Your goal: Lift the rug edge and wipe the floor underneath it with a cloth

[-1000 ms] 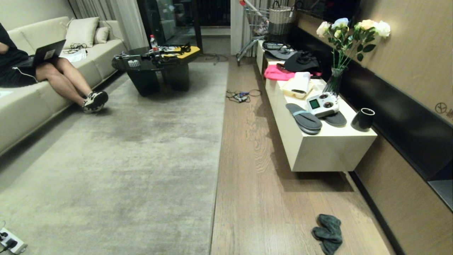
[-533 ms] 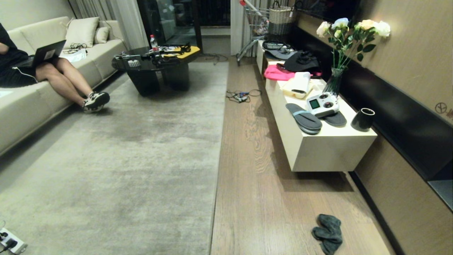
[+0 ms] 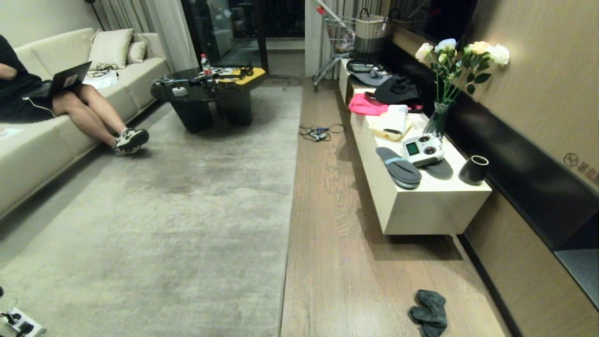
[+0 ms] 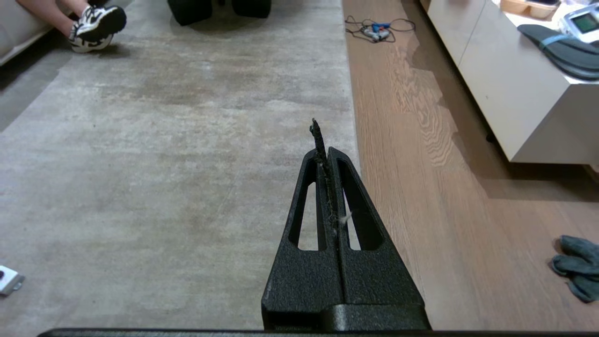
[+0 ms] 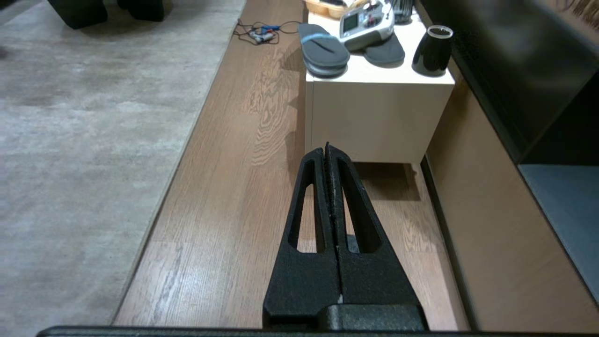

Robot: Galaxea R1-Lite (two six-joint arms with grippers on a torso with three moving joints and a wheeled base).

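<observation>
Both tools are pressed shut and hold nothing, the left tool (image 4: 327,152) above the rug near the rug edge (image 3: 291,206) and the right tool (image 5: 326,150) above the floor (image 3: 337,262). That edge runs straight away from the robot, flat on the planks, with a cream worktop (image 3: 421,210) carrying grey slippers (image 3: 398,167) beyond it. Between edge and wall panelling lies the cloth (image 3: 428,314), crumpled, well apart from both tools.

Two slippers (image 3: 399,167), one cloth (image 3: 427,316).
</observation>
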